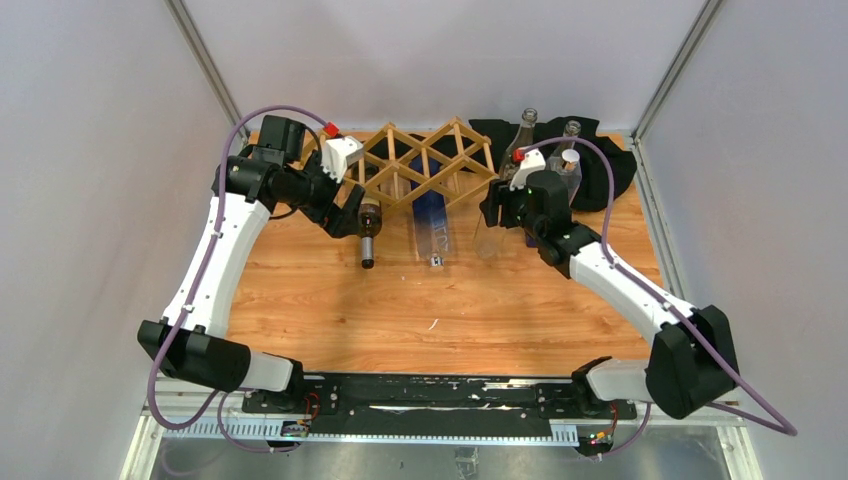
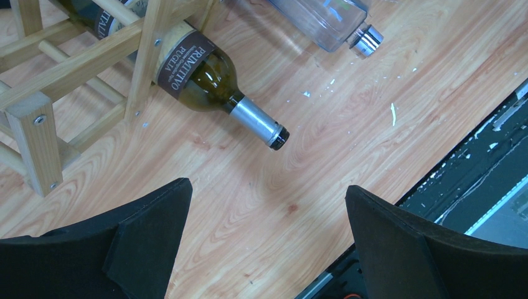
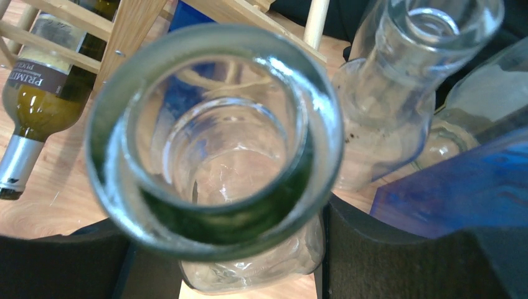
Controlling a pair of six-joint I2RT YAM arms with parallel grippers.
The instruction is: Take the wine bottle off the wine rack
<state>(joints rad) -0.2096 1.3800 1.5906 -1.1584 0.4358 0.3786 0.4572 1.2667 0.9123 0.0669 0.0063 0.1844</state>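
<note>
The light-wood lattice wine rack [image 1: 425, 165] stands at the back middle of the table. A dark wine bottle [image 2: 208, 75] with a brown label and silver neck lies in its lower left opening, neck toward the front [image 1: 368, 235]. My left gripper [image 2: 268, 187] hangs open above bare table just left of that bottle, touching nothing. At the rack's right end my right gripper [image 3: 249, 261] is shut on the body of an upright clear glass bottle [image 3: 212, 143], whose open mouth fills the right wrist view. In the top view, this bottle [image 1: 487, 235] stands on the table.
A clear bottle with blue inside [image 1: 433, 225] lies in the rack's middle, its cap toward the front. Two clear bottles [image 1: 525, 135] [image 1: 570, 150] stand on a black cloth [image 1: 610, 160] at the back right, close behind the right gripper. White specks dot the wooden tabletop [image 1: 440, 310].
</note>
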